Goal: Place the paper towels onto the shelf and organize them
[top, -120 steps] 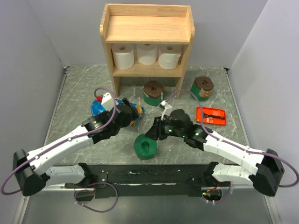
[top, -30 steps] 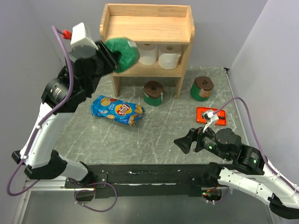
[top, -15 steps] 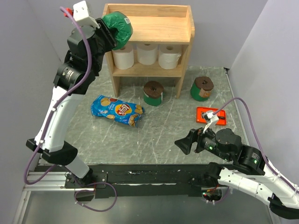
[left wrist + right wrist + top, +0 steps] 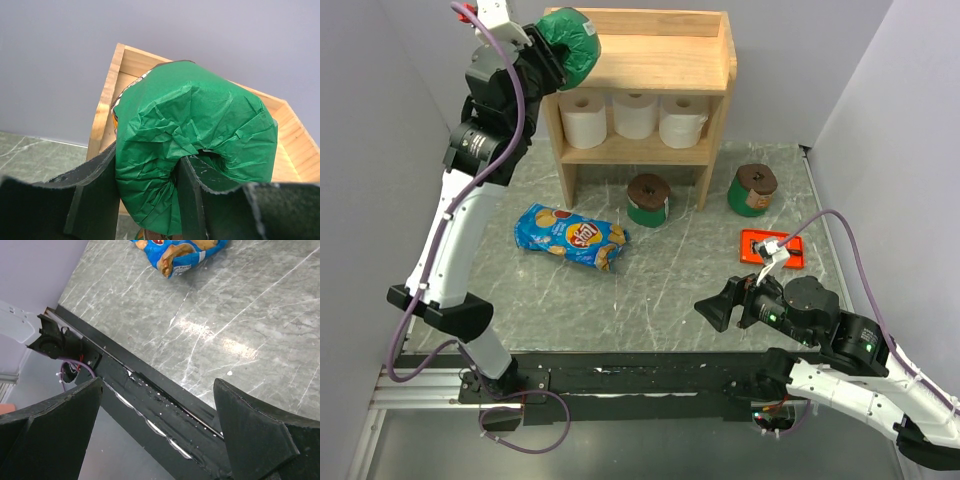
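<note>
My left gripper is raised to the top left corner of the light-wood shelf and is shut on a green-wrapped paper towel roll. In the left wrist view the crinkled green roll fills the space between the fingers of the left gripper, one finger in its hollow end, with the shelf's top rim behind. Three white rolls stand on the lower tier. Two green rolls stand on the table before the shelf. My right gripper hangs open and empty near the front edge.
A blue chip bag lies left of centre on the grey table. An orange razor package lies at the right. The black base rail runs along the near edge. Walls close in on both sides.
The left arm has lifted the green roll higher, from in front of the lower tier up to the shelf's top left corner. The right arm has moved up and to the right, and its gripper has opened.
</note>
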`<state>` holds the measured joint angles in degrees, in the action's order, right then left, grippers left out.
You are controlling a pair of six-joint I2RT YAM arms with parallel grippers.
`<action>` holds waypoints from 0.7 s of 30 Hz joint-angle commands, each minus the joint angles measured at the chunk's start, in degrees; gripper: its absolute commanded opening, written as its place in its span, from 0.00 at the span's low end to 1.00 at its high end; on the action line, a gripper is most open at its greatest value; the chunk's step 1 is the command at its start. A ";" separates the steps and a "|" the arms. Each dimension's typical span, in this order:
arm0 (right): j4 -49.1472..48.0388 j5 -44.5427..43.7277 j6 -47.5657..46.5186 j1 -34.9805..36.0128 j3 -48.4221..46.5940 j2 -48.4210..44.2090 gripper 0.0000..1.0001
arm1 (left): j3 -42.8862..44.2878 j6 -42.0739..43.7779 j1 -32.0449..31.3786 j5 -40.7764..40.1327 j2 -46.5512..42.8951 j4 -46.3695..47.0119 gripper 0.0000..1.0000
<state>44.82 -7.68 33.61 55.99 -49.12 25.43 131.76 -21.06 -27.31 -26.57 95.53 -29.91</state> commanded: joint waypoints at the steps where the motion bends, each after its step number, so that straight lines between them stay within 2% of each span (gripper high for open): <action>1: -0.70 0.21 0.59 -0.26 -2.38 -0.29 1.00 | 1.48 -0.03 0.85 2.57 -0.35 7.24 0.38; 19: 0.36 -0.75 -0.73 -0.26 -3.08 -0.91 1.00 | 2.88 -1.09 1.91 2.57 4.23 7.94 0.40; 21: 0.36 -0.84 -0.73 -0.26 -3.00 -1.00 0.99 | 3.41 -1.09 2.17 2.66 5.02 8.11 0.43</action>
<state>45.28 -7.53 33.47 55.99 -49.23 24.88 131.76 -21.30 -25.65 -24.23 100.38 -28.05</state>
